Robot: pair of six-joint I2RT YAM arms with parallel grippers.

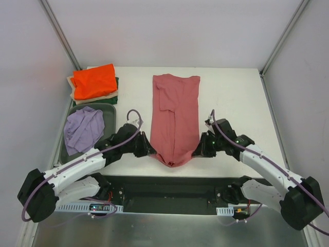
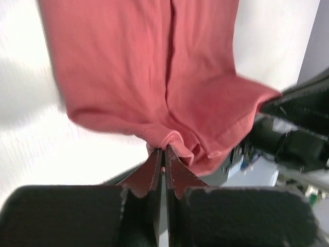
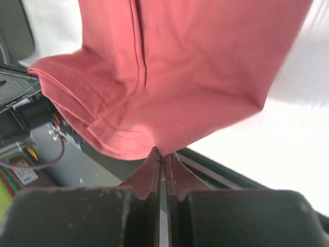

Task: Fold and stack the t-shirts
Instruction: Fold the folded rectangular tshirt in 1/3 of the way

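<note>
white table (image 1: 231, 103) is seen from above, with a dusty rose-red t-shirt (image 1: 175, 116) laid lengthwise at its middle, folded into a long strip. its near hem is gathered at the near table edge. a crumpled lavender t-shirt (image 1: 82, 128) is held in a grey bin (image 1: 110, 108) at the left. behind the bin, a folded orange t-shirt (image 1: 93, 82) is stacked on a beige t-shirt (image 1: 71, 81) and a dark green t-shirt (image 1: 116, 85). the hem's left corner is pinched in the closed left gripper (image 1: 152, 150), its right corner in the closed right gripper (image 1: 195, 152).
</note>
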